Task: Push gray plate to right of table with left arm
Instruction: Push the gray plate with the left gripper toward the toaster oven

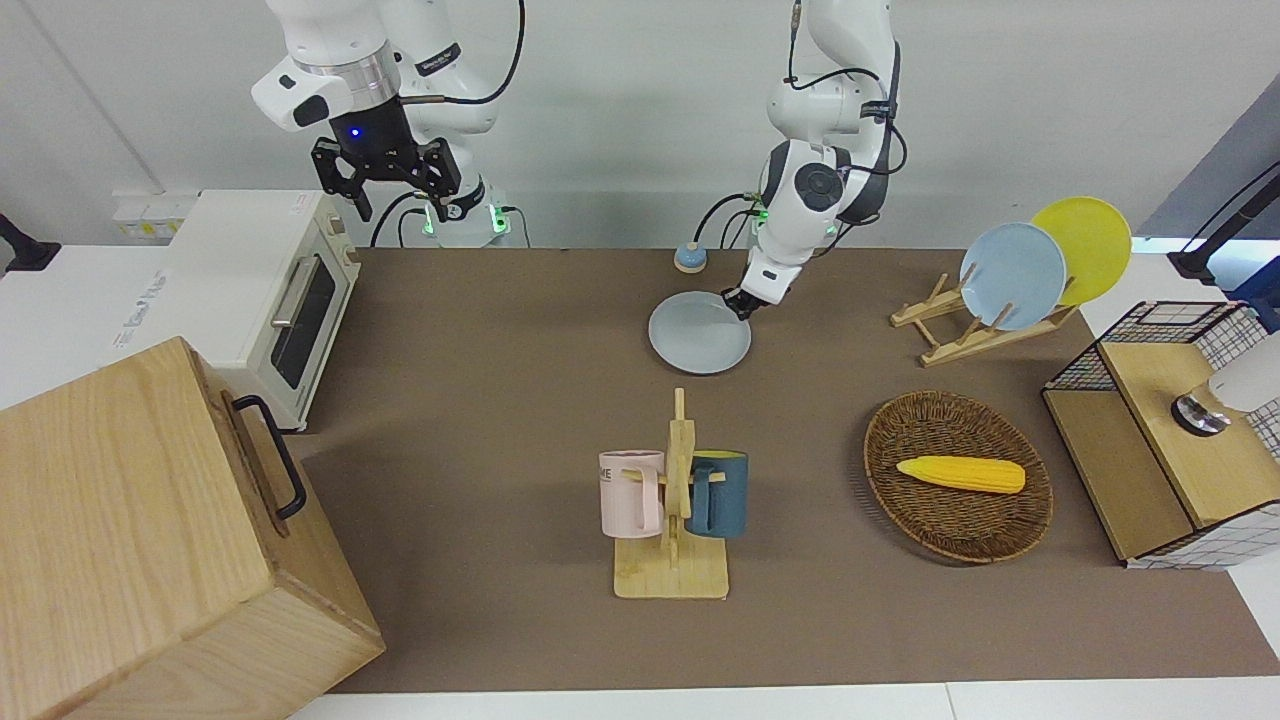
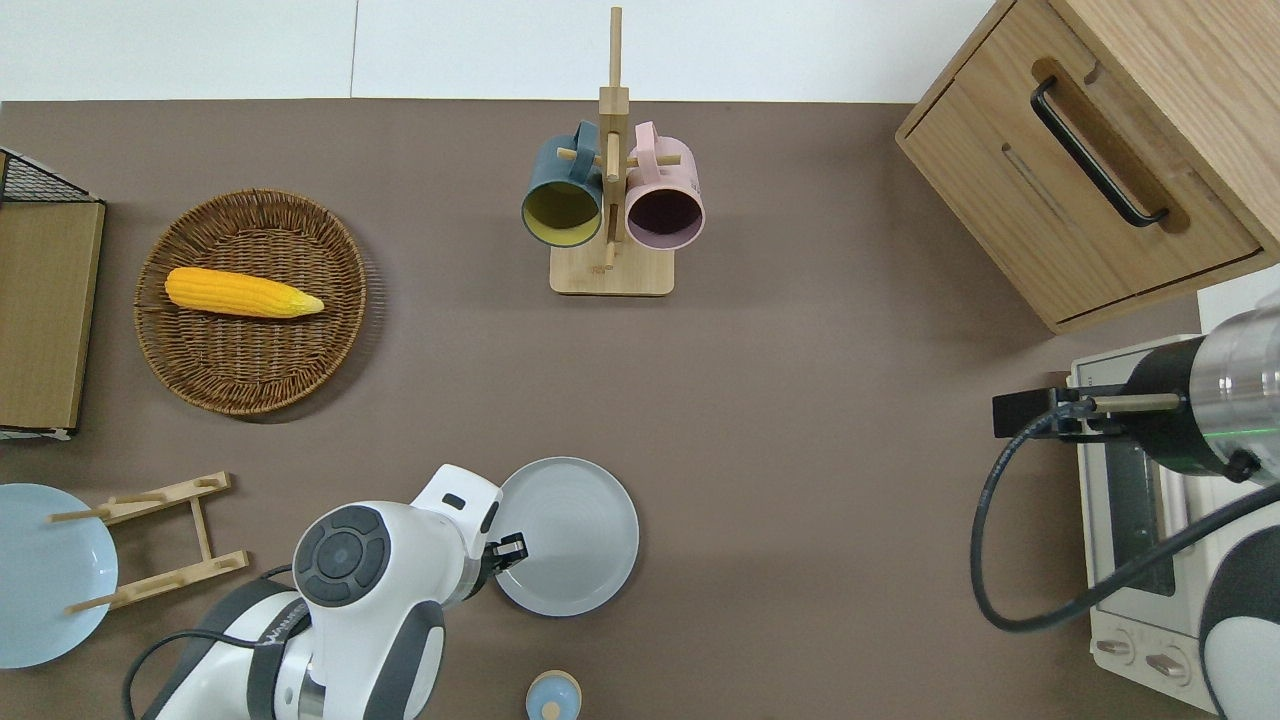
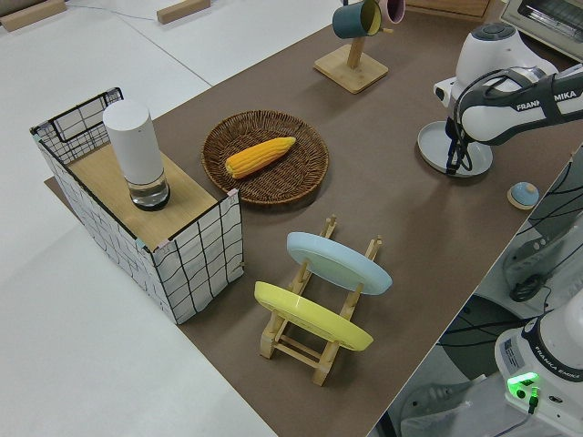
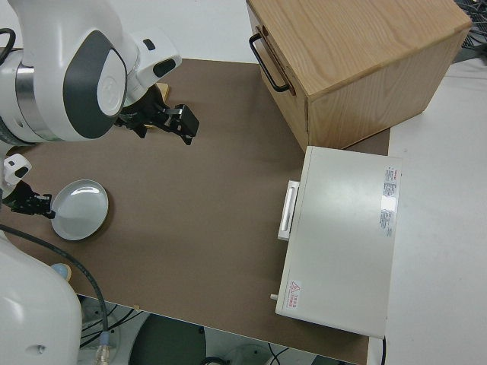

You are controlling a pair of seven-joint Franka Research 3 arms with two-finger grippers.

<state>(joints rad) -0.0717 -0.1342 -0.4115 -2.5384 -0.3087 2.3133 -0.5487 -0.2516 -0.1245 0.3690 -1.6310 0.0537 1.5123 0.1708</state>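
The gray plate lies flat on the brown table, nearer to the robots than the mug rack. My left gripper is down at table height, against the plate's rim on the side toward the left arm's end of the table. It holds nothing. The right arm is parked with its gripper open and empty.
A mug rack carries a pink and a dark blue mug. A wicker basket with a corn cob, a plate rack with sky-blue and yellow plates and a wire crate stand toward the left arm's end. A toaster oven and wooden cabinet stand at the right arm's end. A small blue knobbed lid lies near the plate.
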